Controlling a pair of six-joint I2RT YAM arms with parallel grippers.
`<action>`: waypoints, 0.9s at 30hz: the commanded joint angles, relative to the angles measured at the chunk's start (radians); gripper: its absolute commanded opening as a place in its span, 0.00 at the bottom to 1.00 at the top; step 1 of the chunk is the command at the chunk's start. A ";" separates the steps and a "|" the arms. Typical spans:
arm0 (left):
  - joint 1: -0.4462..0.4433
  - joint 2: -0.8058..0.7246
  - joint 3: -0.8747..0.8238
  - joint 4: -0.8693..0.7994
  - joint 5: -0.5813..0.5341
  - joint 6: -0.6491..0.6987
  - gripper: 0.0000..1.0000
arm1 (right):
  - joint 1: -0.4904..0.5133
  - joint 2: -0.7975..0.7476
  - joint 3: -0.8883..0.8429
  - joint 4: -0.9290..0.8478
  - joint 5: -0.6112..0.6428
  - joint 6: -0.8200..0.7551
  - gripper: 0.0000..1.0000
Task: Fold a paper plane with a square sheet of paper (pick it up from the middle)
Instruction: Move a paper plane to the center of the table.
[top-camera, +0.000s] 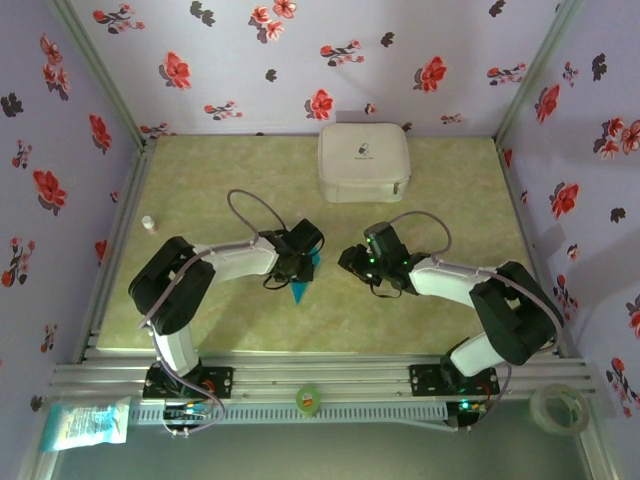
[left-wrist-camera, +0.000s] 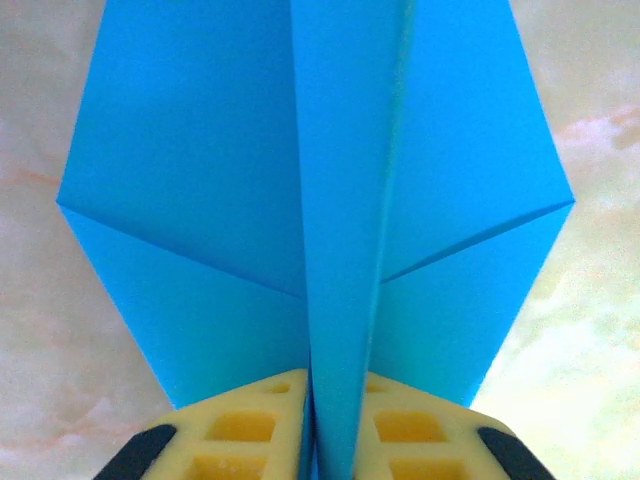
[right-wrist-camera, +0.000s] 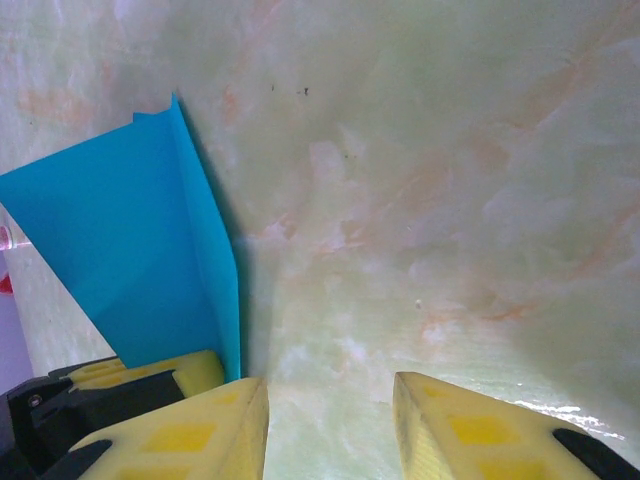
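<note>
The paper plane sits near the middle of the desk, its point toward the near edge. In the left wrist view its turquoise wings spread to both sides of a raised centre fold.

The left gripper stands over the plane. Its two yellow fingers are closed against either side of the centre fold and pinch it.

The right gripper stands just beside the plane, to its right. Its jaws are partly apart and hold nothing; bare desk shows between them.

A white zip case lies at the far edge, well apart from the plane. Its small dark mark cannot be read. A small white cylinder stands at the left edge. Nothing lies between either gripper and the plane.
</note>
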 joint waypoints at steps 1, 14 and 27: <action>-0.008 0.069 0.002 -0.032 -0.031 -0.038 0.17 | -0.006 -0.047 -0.011 -0.041 0.053 -0.021 0.38; -0.043 0.147 0.094 -0.116 -0.099 -0.072 0.31 | -0.048 -0.212 -0.073 -0.121 0.102 -0.056 0.40; -0.055 0.137 0.128 -0.153 -0.122 -0.158 0.31 | -0.064 -0.228 -0.086 -0.129 0.096 -0.065 0.41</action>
